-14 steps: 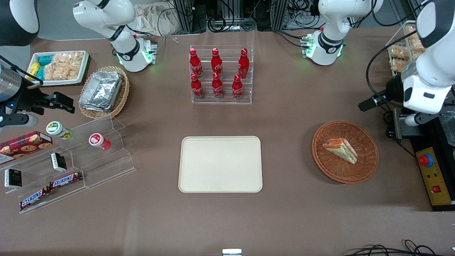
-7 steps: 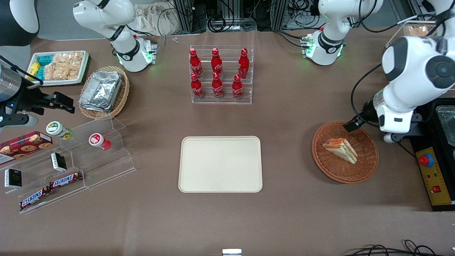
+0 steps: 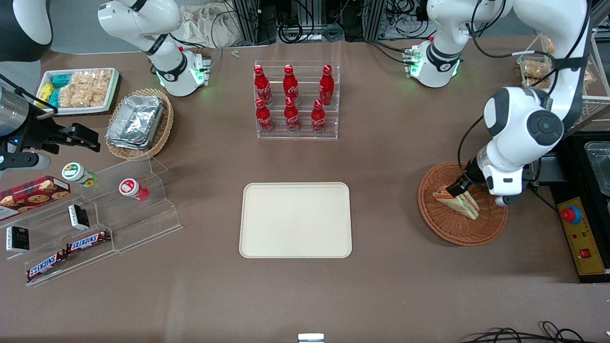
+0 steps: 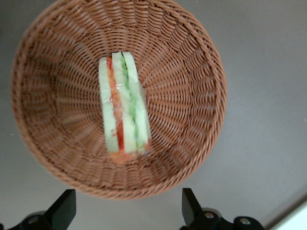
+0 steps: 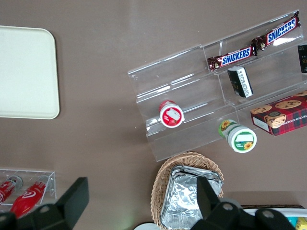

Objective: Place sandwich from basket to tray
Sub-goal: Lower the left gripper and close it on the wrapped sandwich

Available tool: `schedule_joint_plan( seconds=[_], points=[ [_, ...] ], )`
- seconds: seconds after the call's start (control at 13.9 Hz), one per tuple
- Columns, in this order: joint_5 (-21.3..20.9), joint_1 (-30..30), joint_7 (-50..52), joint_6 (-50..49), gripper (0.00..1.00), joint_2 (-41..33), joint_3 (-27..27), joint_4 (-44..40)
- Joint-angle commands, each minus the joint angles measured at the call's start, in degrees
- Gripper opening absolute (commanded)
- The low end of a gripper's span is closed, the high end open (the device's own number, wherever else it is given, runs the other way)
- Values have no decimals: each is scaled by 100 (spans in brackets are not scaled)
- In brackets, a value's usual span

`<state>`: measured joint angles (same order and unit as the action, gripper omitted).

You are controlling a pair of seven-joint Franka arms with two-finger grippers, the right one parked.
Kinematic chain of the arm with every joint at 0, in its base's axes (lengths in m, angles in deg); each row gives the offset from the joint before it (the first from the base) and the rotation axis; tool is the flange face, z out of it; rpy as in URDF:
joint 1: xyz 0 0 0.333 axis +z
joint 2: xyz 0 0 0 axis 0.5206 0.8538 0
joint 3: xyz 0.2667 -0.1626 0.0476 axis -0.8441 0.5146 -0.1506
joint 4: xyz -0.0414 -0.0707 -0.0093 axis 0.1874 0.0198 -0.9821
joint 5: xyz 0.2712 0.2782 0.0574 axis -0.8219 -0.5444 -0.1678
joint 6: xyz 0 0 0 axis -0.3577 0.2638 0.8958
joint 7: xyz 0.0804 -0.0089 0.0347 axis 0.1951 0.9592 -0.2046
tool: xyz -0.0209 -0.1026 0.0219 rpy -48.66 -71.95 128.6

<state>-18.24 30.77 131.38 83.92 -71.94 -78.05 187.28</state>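
Woven reddish-brown wicker: basket [image 3: 486, 224], round and shallow, is recorded at the right of the front frame, toward the working arm's end of the table.

Contents: one sandwich [image 3: 464, 206], a white-bread wedge with orange-red and green layers, lying on its side on the basket floor, wrapped in clear film as far as can be judged.

Gripper [image 3: 456, 186]: held above the basket, over the sandwich's wider end; nothing is gripped. In the wrist view the two fingers [image 4: 62, 211] are seen spread wide, well apart.

Key relation: the sandwich [image 4: 123, 111] lies directly below and slightly ahead of the gripper [image 4: 127, 215]. Its long axis is seen running at right angles to the line joining the fingertips, so the fingers are judged set to close across the short width, on the bread faces, once a small advance and descent are made.

Destination: cream tray [image 3: 295, 220], at frame centre, well apart from the basket, toward the parked arm's end.
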Motion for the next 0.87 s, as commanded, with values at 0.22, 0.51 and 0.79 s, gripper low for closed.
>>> schedule_joint_plan(
  seconds=[0.22,0.51,0.79],
  points=[
    [-697,-45,932,815,99,817,-55,-35],
    [-945,-45,1092,1228,99,1143,-221,-70],
    [-962,-28,1092,1326,68,1257,-239,-79]
  ],
)
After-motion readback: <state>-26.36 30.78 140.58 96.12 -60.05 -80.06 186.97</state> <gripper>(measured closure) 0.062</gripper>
